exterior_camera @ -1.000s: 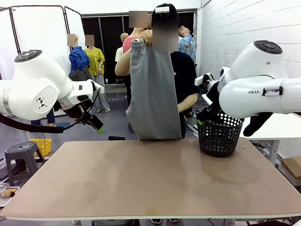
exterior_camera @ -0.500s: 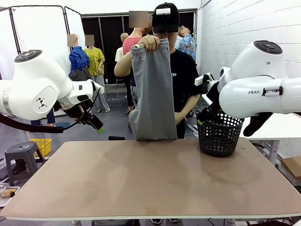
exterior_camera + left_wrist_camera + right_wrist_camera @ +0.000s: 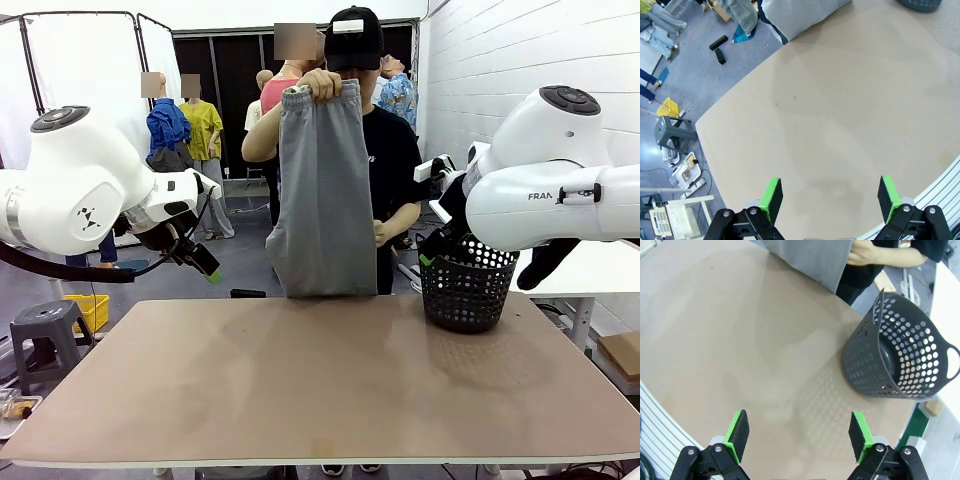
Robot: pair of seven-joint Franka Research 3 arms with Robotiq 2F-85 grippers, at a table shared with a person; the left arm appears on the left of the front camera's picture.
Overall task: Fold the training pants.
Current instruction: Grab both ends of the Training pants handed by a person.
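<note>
The left gripper (image 3: 830, 189) has its jaws spread as wide as they go, with nothing between the flat green pads (image 3: 772, 196). It hangs clear above the counter (image 3: 840, 100) and touches nothing. The right gripper (image 3: 799, 429) is spread just as wide and is also empty, above the right half of the counter and apart from the basket (image 3: 900, 355). In the front view this gripper is mostly hidden behind its own white arm shell (image 3: 560, 200) and the basket rim, with only a speck of green showing.

The counter is a smooth, matte, tan-brown board with rounded corners and a pale edge. The basket is black plastic, round and tapering toward its base. Its walls are pierced with rows of round holes, and there is a cut-out handle at the rim. It stands upright near the far right corner. In the left wrist view the top border cuts it off, leaving only a dark sliver.

The training pants (image 3: 325, 200) are light grey soft jersey, held up in the air by a person (image 3: 395, 150) standing beyond the middle of the far edge. The raised hand (image 3: 325, 85) pinches the gathered top. The cloth drops from it as a long, flat, slightly flaring panel. Its lower end lies level with the far edge, and whether it touches the counter cannot be told. The person's other hand (image 3: 385, 232) is just beside the cloth's lower right side. No drawstring can be made out, and both wrist views cut the cloth off at the top.
</note>
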